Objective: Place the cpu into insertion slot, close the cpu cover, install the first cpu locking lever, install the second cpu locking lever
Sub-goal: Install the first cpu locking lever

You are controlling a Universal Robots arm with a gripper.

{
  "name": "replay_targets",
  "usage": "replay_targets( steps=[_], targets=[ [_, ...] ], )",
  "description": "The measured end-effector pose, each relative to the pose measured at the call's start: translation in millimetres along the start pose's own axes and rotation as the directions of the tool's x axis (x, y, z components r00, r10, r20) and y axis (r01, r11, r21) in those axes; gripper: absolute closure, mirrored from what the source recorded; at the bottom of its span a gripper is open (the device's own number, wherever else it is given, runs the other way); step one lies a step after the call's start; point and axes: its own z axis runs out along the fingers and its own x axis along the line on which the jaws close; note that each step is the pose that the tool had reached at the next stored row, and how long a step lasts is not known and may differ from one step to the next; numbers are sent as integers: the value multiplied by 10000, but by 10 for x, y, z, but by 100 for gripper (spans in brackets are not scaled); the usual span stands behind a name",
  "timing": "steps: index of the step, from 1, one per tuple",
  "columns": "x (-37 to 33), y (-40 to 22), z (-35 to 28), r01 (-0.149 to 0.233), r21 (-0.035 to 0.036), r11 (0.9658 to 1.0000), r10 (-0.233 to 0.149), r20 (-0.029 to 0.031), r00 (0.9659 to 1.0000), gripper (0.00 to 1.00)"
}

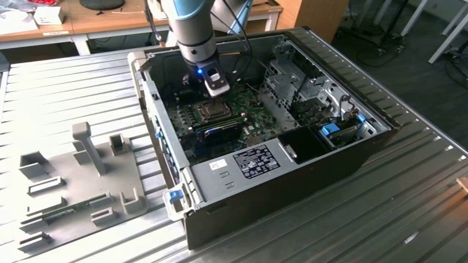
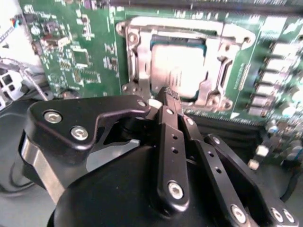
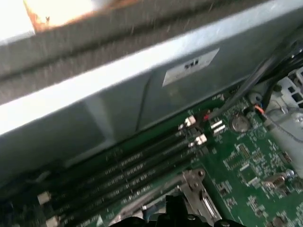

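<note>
Pincer (image 2: pixel 163 97) of black metal links reaches down from the grey-and-blue arm (image 1: pixel 192 33) into the open dark-grey computer case (image 1: pixel 278 181), which lies on its side on a ribbed light-grey metal surface (image 1: pixel 66 93). In the second wrist view its two fingers (image 2: pixel 170 123) meet at a narrow tip, pressed together with nothing visible between them, and that tip sits at the near edge of the small square insertion slot (image 2: pixel 176 66) with its silvery rim. The small flat cpu with a dull pale metallic top (image 2: pixel 179 66) lies inside that slot, framed by the thin silvery square cpu cover (image 2: pixel 137 56), which lies flat around the chip (whether the slender locking levers are latched I cannot tell). Green circuit board (image 2: pixel 80 52) surrounds the slot.

In the exterior view the pincer's tip (image 1: pixel 216 89) hangs just above the slot (image 1: pixel 209 113), near the case's far wall. Long black memory slots (image 3: pixel 128 175) run beside the socket in the first wrist view, along with a round silver coin battery (image 3: pixel 240 123) on the board. On the exterior view's left, apart from the case, a pale grey fixture plate with upright posts and small brackets (image 1: pixel 80 181) rests on the surface. A wooden desk (image 1: pixel 109 19) stands beyond.
</note>
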Motion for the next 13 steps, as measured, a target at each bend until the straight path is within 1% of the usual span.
replay_targets(
  steps=[1, 2, 3, 4, 8, 9, 10, 13],
  targets=[
    [0, 0, 0, 75, 96, 9999, -75, -2, 10000, 90],
    [0, 0, 0, 141, 164, 9998, -141, -20, 9999, 90],
    [-1, 0, 0, 197, 217, 9996, -196, -45, 9998, 90],
    [-2, 1, 1, 232, 238, 9994, -231, -71, 9997, 90],
    [-2, 0, 0, 251, 245, 9994, -249, -86, 9997, 90],
    [-2, 1, 2, 253, 253, 9994, -250, -106, 9996, 90],
    [-4, 2, 5, 243, 308, 9992, -237, -211, 9995, 90],
    [-9, 3, 12, 234, 531, 9983, -199, -649, 9977, 90]
  ],
)
